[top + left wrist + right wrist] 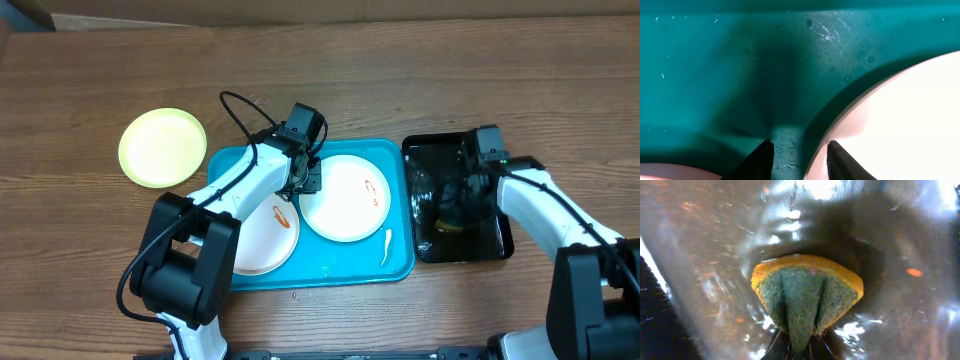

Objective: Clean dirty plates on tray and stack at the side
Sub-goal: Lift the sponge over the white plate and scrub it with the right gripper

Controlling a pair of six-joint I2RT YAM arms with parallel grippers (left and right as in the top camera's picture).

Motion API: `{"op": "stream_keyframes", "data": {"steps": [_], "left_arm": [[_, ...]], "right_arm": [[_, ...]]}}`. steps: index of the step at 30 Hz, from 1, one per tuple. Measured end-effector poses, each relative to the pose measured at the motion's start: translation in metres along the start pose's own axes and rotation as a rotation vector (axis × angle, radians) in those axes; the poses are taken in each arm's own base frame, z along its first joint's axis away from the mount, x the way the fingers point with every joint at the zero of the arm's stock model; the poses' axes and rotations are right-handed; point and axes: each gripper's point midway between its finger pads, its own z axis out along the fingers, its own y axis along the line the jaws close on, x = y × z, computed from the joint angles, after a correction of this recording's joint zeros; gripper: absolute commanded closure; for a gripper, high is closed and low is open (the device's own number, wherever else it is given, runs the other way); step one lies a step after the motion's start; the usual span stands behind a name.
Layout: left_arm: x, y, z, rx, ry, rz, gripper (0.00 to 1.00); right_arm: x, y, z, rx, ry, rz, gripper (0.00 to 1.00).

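Right tool (799,347) pinches a folded yellow-and-green sponge (807,297) over glossy black tray (700,240); left tool (800,156) gapes above smooth turquoise tray (715,65).

Two plates (345,205) on the tray (350,262), third plate (162,148) on table (100,60) left of it; smaller tray (428,150) right, sponge (807,295) inside

The blue tray (350,262) under my left fingers (760,162) holds two orange-smeared white plates (345,197), one on each side. The yellow plate (162,148) lies well apart.
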Motion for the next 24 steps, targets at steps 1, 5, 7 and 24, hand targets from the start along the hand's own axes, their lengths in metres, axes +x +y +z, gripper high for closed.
{"op": "stream_keyframes", "data": {"steps": [1,5,7,24], "left_arm": [[0.000,0.000,0.000,0.001,0.000,-0.003,0.78],[0.001,-0.001,0.000,0.005,0.003,-0.003,0.96],[-0.001,-0.002,0.000,0.011,-0.003,-0.002,0.96],[0.000,-0.002,0.000,0.014,-0.001,0.006,0.96]], "right_arm": [[-0.003,0.002,-0.005,-0.001,-0.001,-0.002,0.96],[-0.020,0.010,-0.028,-0.014,-0.034,-0.028,0.96],[-0.028,0.014,-0.038,-0.024,-0.063,-0.047,0.96],[-0.026,0.013,-0.047,0.035,-0.064,-0.115,0.96]]}}
